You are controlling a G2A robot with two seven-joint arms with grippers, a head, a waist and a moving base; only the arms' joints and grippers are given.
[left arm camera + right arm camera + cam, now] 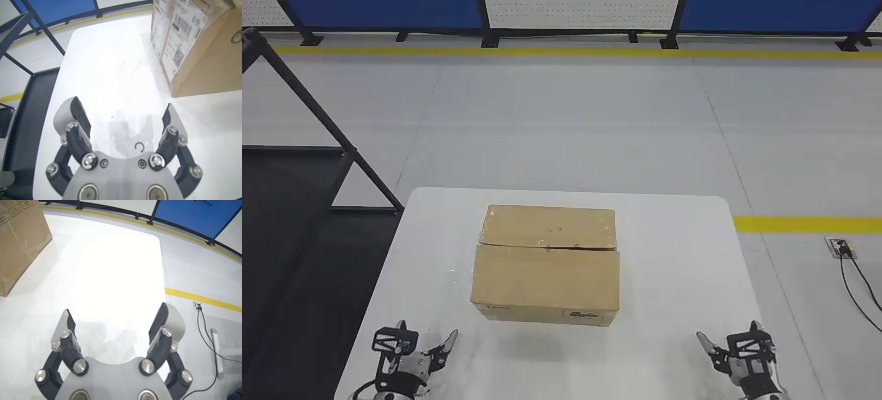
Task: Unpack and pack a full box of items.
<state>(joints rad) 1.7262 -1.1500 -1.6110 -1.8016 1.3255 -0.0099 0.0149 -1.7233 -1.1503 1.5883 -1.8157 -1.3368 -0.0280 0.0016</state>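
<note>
A: Count of boxes?
B: One. Cardboard box at the middle of the white table.

A: Open or shut?
B: Shut. Two top flaps folded down, meeting in a seam across the lid. Contents hidden, so impossible to tell what lies inside.

A: Labels?
B: One white shipping label on the side wall facing the left gripper.

A: Grippers?
B: Two. Left gripper over the table's near left corner, fingers spread wide, holding nothing, well apart from the box. Right gripper over the near right corner, likewise spread wide and empty, also well apart from the box.

A: Anything beside the table?
B: One black metal rack, just off the left edge.
</note>
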